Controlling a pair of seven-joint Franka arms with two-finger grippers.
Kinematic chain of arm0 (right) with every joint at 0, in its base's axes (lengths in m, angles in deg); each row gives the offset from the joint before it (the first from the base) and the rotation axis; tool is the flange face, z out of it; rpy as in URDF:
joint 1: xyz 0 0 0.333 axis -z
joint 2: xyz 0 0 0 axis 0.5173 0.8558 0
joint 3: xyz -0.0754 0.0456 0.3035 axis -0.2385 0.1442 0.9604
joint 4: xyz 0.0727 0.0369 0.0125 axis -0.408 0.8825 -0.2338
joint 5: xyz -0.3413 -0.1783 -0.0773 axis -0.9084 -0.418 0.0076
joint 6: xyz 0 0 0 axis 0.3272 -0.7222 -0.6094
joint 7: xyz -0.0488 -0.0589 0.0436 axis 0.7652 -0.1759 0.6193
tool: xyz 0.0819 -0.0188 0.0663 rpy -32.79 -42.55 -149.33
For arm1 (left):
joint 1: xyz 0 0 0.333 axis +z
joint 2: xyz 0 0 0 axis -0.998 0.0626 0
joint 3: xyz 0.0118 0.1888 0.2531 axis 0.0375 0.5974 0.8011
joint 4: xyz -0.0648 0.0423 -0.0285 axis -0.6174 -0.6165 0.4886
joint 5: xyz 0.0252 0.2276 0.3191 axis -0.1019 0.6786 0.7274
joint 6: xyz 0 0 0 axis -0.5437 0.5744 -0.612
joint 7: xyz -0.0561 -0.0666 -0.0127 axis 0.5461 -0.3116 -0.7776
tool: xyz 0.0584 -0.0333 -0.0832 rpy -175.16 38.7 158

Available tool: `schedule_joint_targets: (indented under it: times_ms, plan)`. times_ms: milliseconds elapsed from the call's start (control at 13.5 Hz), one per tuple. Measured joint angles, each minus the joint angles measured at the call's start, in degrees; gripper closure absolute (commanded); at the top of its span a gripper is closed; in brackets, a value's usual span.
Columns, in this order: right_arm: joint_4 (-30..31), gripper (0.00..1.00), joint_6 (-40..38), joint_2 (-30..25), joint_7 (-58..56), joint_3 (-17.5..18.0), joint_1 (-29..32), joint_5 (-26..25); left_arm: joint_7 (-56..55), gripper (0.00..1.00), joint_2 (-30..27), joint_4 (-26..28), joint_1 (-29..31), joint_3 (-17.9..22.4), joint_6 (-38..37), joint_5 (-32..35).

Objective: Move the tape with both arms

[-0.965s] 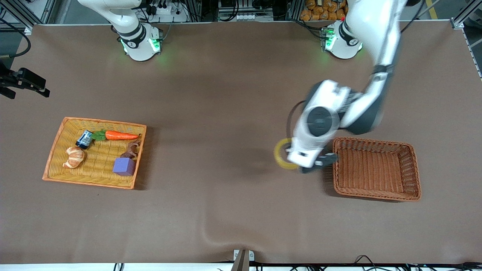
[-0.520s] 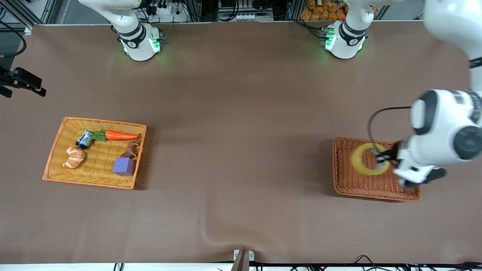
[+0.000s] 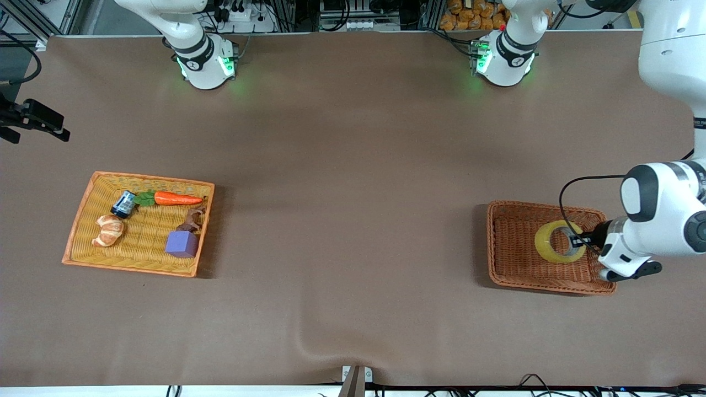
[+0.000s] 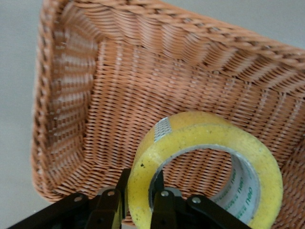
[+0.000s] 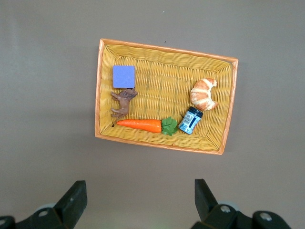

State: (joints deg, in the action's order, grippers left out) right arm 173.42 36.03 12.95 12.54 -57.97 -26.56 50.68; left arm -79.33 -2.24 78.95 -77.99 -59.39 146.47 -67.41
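The left gripper (image 3: 579,241) clamped the tape (image 3: 560,241) wall over the brown basket (image 3: 499,259), while the waiting right gripper (image 5: 138,202) hung released above the yellow basket (image 5: 228,102).

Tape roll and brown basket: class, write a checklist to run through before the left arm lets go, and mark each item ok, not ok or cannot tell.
1. The tape is over the brown basket, inside its rim: ok.
2. The left gripper pinches the roll's wall, one finger inside the ring, one outside: ok.
3. The tape rests on the basket floor: cannot tell.
4. The basket floor under the roll is bare: ok.
5. The right gripper waits open above the yellow basket, away from the drop: ok.
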Motion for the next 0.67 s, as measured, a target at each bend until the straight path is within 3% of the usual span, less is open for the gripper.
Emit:
schedule_joint_targets:
  times_ms: [371, 668]
  plan:
    - [0.0, 0.0, 0.09, 0.12, 0.0, 0.2, 0.0, 0.01, 0.51, 0.0, -2.84, -3.3, -0.32, -0.1, 0.05, 3.72]
    - [0.0, 0.0, 0.13, 0.17, 0.0, 0.42, 0.0, 0.1, 0.95, 0.0, -9.16, -6.58, -0.35, -1.17, -2.53, 8.15]
